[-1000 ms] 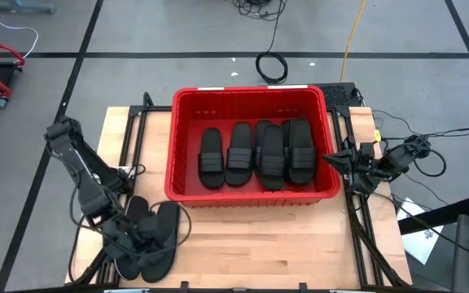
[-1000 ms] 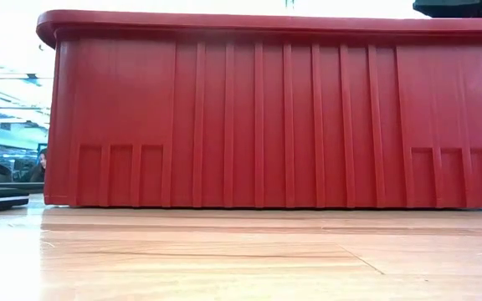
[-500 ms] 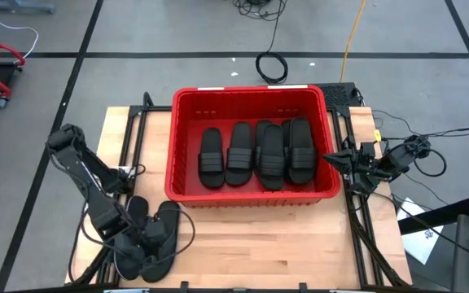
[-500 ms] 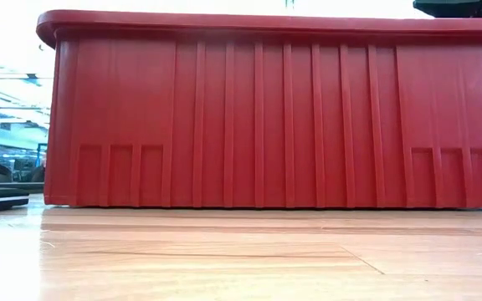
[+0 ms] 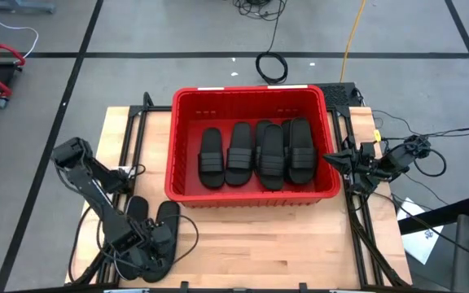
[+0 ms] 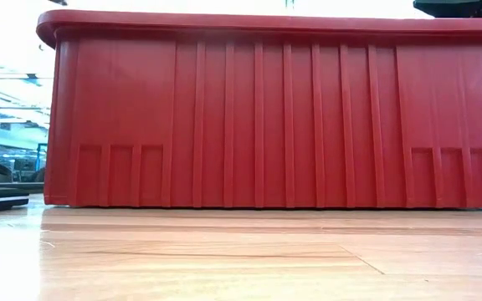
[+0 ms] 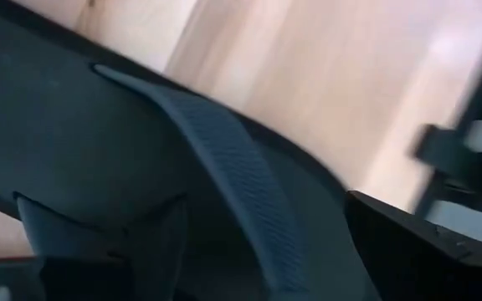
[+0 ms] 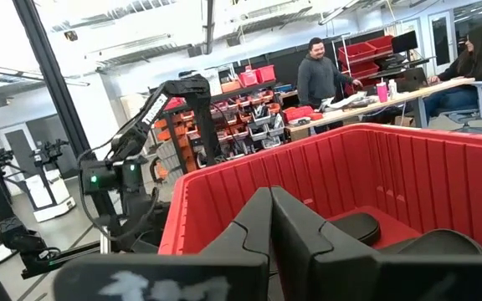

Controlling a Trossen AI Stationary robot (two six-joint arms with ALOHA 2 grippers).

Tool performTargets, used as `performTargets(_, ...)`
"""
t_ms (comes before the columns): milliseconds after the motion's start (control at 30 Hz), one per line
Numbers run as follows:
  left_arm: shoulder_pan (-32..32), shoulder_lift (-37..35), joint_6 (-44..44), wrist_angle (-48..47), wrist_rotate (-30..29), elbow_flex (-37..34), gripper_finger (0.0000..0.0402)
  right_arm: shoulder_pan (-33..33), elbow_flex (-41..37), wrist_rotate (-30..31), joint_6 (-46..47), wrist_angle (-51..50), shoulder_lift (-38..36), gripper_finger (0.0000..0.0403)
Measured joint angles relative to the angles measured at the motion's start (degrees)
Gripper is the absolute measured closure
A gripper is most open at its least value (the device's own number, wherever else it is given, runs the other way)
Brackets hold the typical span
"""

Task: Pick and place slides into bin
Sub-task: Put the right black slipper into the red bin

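Observation:
The red bin (image 5: 251, 91) stands at the table's middle, and several black slides (image 5: 255, 155) lie side by side on its floor. More slides (image 5: 169, 218) lie in a heap on the wood at the near left. My left gripper (image 5: 146, 251) hangs low over that heap and is open. In the left wrist view its fingers (image 7: 425, 251) stand on either side of a dark slide's ribbed strap (image 7: 233, 176). My right gripper (image 5: 332, 159) waits shut beside the bin's right wall, above the rim (image 8: 249, 167). My left gripper comes down from above over a slide in the near-left heap, one finger on each side of its strap (image 7: 249, 209). I cannot tell whether the fingers touch the slide.
The bin's near wall (image 6: 274, 117) fills the low view, with bare wood in front of it. Black frame rails run along both table sides (image 5: 357, 228). A coiled cable (image 5: 273, 67) lies on the floor behind. People sit and stand in the room beyond (image 8: 316, 71).
My left arm has swung toward the table's near edge and gone down, bringing its gripper lower over the heap of slides at the near left. The slides in the bin and my right arm have kept still.

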Motion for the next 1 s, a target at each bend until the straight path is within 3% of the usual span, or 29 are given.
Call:
performTargets(200, 1.2, 5.2, -0.9, -0.2, 3.6, 0.0, 0.0122, 0.0, 0.0, 0.0, 0.0, 0.0, 0.0, 0.0403)
performTargets(300, 1.8, 6.2, 0.4, 0.1, 5.6, 0.0, 0.0160, 0.0, 0.0, 0.0, 0.0, 0.0, 0.0, 0.0403)
performTargets(400, 2.3, 6.0, 3.1, 2.0, 7.8, 0.0, 0.0237, 0.0, 0.0, 0.0, 0.0, 0.0, 0.0, 0.0403)
performTargets(533, 3.2, 4.5, 6.4, 3.7, 11.5, 0.0, 0.0368, 0.0, 0.0, 0.0, 0.0, 0.0, 0.0, 0.0403)
performTargets(567, 3.5, 4.1, 6.5, 4.1, 12.0, 0.0, 0.0382, 0.0, 0.0, 0.0, 0.0, 0.0, 0.0, 0.0403)
performTargets(867, 4.2, -5.2, 11.1, 10.7, 9.9, 2.6, 0.0397, 0.0, 0.0, 0.0, 0.9, 0.0, 0.0, 0.0403)
performTargets(1000, 2.8, -9.9, 16.6, 13.6, 5.1, 7.5, 0.0399, 0.0, 0.0, 0.0, 1.5, -0.1, 0.0, 0.0403)
